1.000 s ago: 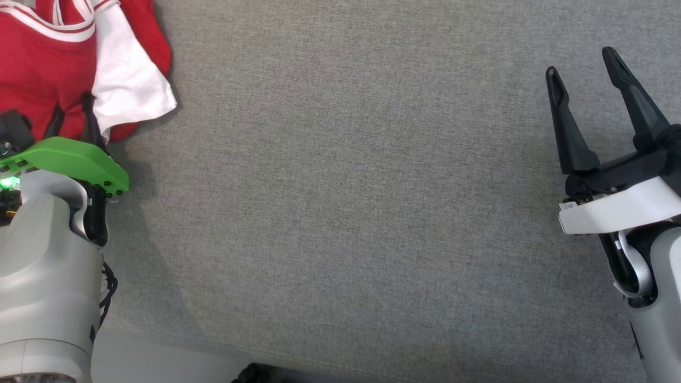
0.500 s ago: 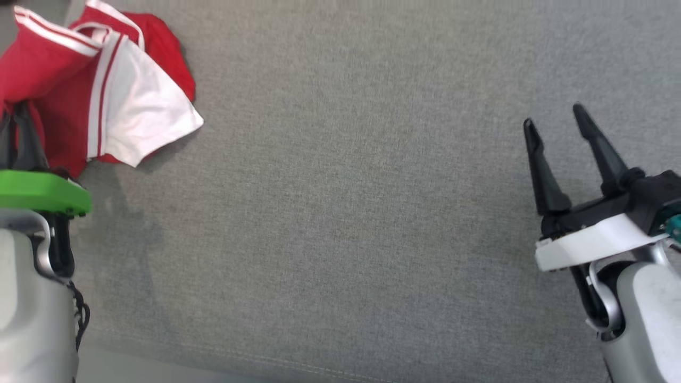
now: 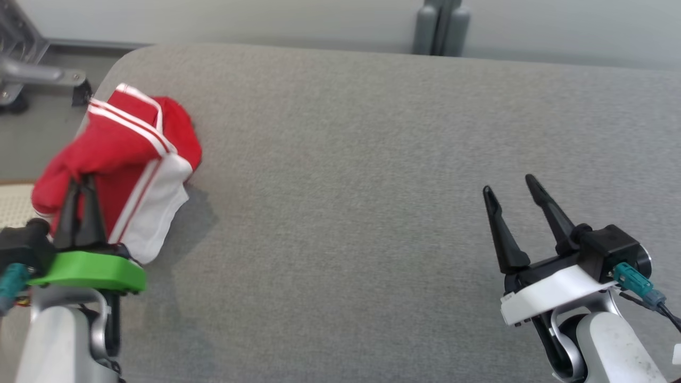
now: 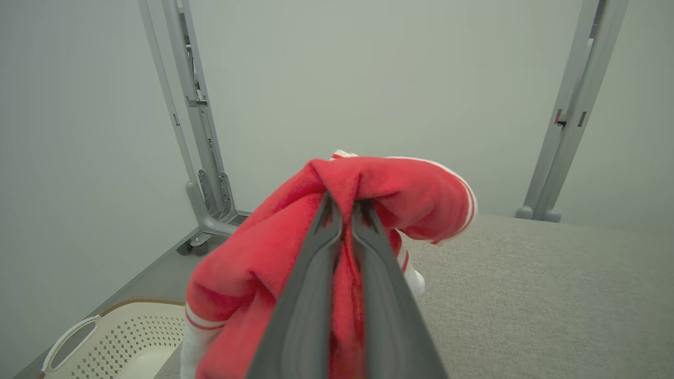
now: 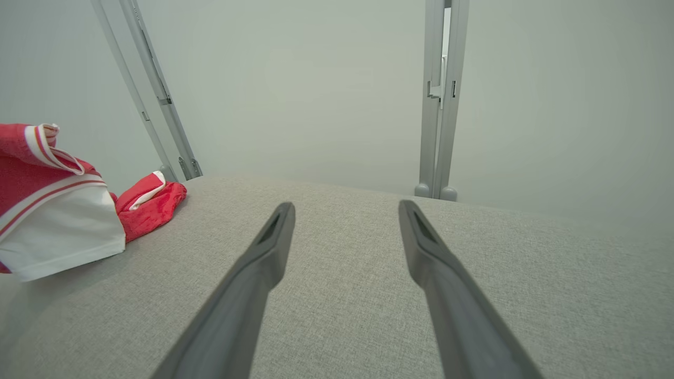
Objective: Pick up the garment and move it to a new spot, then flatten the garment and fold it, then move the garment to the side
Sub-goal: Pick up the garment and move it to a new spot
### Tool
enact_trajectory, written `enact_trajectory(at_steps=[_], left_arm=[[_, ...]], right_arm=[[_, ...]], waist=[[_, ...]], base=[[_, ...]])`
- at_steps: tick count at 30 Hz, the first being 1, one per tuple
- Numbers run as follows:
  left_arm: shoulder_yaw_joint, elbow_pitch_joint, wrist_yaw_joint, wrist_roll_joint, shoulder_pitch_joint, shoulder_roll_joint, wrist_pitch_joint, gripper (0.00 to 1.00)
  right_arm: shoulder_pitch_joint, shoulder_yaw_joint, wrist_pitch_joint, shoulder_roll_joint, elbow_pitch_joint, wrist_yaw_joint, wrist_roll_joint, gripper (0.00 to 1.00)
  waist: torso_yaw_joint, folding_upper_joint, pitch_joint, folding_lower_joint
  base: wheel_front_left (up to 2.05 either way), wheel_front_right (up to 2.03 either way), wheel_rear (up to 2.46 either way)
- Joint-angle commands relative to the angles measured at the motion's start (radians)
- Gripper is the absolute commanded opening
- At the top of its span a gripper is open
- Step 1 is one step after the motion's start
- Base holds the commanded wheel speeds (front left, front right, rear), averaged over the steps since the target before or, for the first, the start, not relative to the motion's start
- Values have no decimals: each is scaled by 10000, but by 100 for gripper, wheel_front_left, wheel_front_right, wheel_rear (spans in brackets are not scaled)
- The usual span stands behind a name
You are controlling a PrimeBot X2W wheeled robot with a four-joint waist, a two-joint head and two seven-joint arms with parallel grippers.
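- The left gripper (image 3: 81, 183) has its two fingers pressed together on a fold of the red garment (image 3: 122, 154). The left wrist view shows the cloth pinched right at the fingertips (image 4: 327, 208).
- Red cloth bulges on both sides of those fingers and drapes down past them, lifted into a bunch.
- Just to the right of the left fingers hangs a white panel of the garment, edged with red and white stripes.
- Beyond the left fingertips, a red part of the garment rests on the grey fabric surface (image 3: 372, 159).
- Below and to the left of the left fingers, off the surface's edge, stands a white perforated basket (image 4: 121, 331).
- The right gripper (image 3: 509, 185) has its fingers spread apart with nothing between them, above bare grey fabric. The garment lies well away to their left.
- Farthest beyond the right fingertips, grey metal posts (image 5: 439, 105) stand against a pale wall.
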Motion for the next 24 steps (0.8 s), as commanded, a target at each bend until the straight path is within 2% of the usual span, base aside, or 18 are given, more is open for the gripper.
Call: enact_trajectory(at_steps=[1,6,12,17,23,24], left_arm=[[-168,-247,26,129,246,-126,111,0],[-1112,-720,-127,286,476,-628,559,0],[-2756,-340,-390,379,-286,-1170,962,0],[-4290,591,-511,323,-1281,-1455,1075,0],[-5924,2136,-530,-136,-2125,-1592,1123,0],[-6136,2355,-532,-244,-2245,-1603,1051,24]], right_arm=[[172,35,-50,23,35,-10,7,100],[272,24,2,16,-15,-10,-59,100],[-33,-45,-51,-32,-187,-10,32,100],[-340,-178,-343,107,-80,-10,198,100],[-623,-241,-751,311,291,-10,336,100],[-675,-243,-810,332,347,-10,364,100]], waist=[[-992,0,-846,1],[-1907,0,-835,1],[-3351,0,-82,1],[-4471,0,928,1],[-5176,0,1682,1],[-5205,0,1734,1]], base=[[0,0,0],[0,0,0],[0,0,0],[0,0,0],[0,0,0],[0,0,0]])
